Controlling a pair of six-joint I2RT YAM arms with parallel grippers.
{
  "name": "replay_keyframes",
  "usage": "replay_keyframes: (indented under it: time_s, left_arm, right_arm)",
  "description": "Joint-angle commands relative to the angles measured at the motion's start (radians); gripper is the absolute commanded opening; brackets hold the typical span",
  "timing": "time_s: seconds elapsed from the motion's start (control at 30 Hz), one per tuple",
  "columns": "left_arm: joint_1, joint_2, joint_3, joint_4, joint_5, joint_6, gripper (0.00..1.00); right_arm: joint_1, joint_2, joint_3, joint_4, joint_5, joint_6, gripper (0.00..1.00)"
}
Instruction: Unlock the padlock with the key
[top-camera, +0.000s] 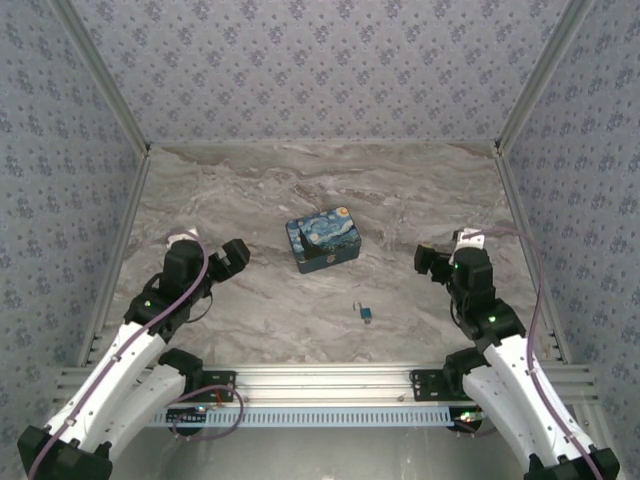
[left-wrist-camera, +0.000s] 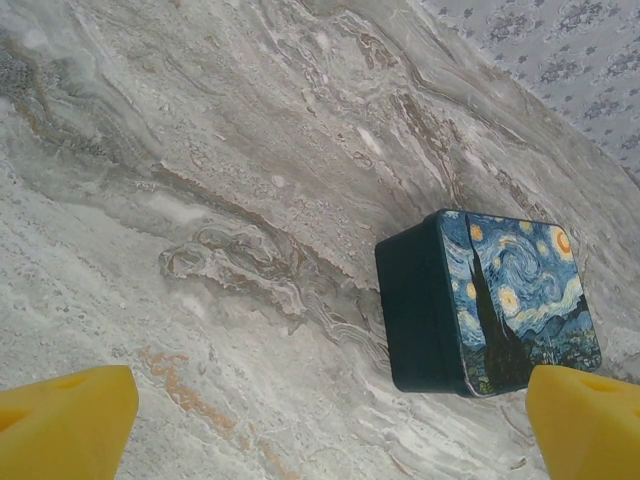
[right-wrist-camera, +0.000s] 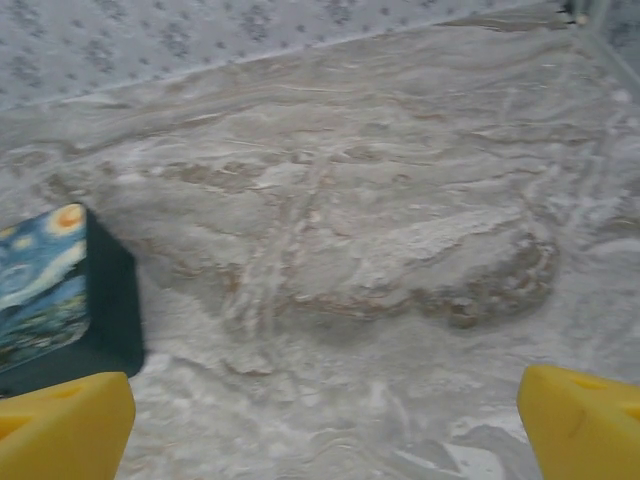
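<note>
Starry box (lid shut); padlock lies near it.

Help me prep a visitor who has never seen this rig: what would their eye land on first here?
The starry-night printed box stands out most, at the middle of the pale marbled table. Toward the near edge lies the tiny blue padlock, a dark sliver beside it likely the key. The left end effector and right end effector flank the box, both open and empty.
</note>
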Motion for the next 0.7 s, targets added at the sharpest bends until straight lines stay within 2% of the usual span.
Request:
replay_keyframes:
  time_s: [0.0,0.07,0.17,0.23,0.37,0.47,0.67]
  left_arm:
    - [0.007,-0.005,0.043,-0.021,-0.024,0.013,1.0]
    - [0.007,-0.006,0.041,-0.022,-0.026,0.016,0.99]
    - [0.007,-0.004,0.038,-0.021,-0.027,0.016,1.0]
    - [0.007,-0.005,0.039,-0.022,-0.027,0.018,0.99]
    - [0.009,-0.005,0.042,-0.023,-0.029,0.022,1.0]
    - [0.009,-0.005,0.041,-0.023,-0.029,0.02,1.0]
    - [0.011,-0.007,0.04,-0.033,-0.036,0.025,0.99]
  right_arm:
    - [-0.025,0.011,-0.057,0.114,0.139,-0.024,1.0]
    - [-0.04,0.016,-0.132,0.239,0.173,-0.068,1.0]
    - [-0.071,0.036,-0.262,0.501,0.137,-0.172,1.0]
    - [-0.103,0.068,-0.307,0.588,0.118,-0.166,1.0]
    - [-0.204,0.202,-0.315,0.659,0.082,-0.098,1.0]
    - [-0.27,0.314,-0.326,0.792,0.004,-0.128,1.0]
    - [-0.299,0.537,-0.308,1.071,-0.128,-0.187,1.0]
